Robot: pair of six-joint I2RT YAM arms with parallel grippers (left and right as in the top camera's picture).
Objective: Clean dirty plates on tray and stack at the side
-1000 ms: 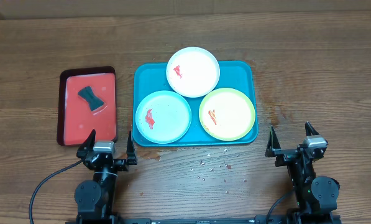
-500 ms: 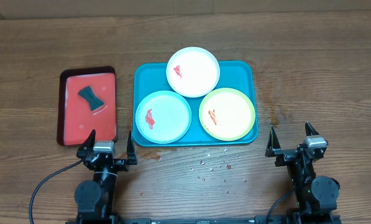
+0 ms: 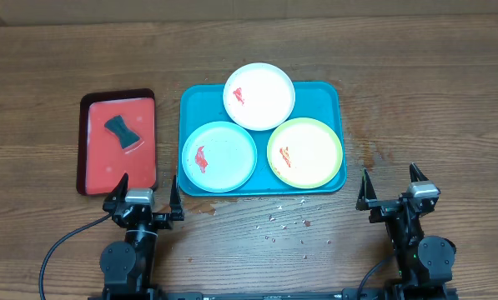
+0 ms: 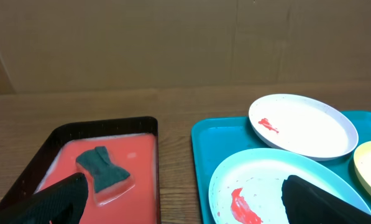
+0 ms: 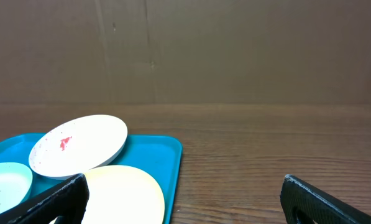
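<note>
The turquoise tray [image 3: 325, 97] holds three plates smeared with red sauce: white [image 3: 259, 96] at the back, resting partly on the tray's rim, light blue [image 3: 219, 156] front left, yellow-green rimmed [image 3: 305, 152] front right. My left gripper [image 3: 145, 193] is open and empty at the near edge, in front of the tray's left corner. My right gripper [image 3: 393, 187] is open and empty, right of the tray. The left wrist view shows the blue plate [image 4: 269, 186] and white plate [image 4: 303, 124]. The right wrist view shows the white plate [image 5: 79, 146] and yellow-green plate [image 5: 126, 196].
A red tray with a dark border [image 3: 118, 142] lies left of the turquoise tray and holds a dark sponge [image 3: 123, 131]. Small crumbs [image 3: 286, 223] lie on the wooden table in front of the turquoise tray.
</note>
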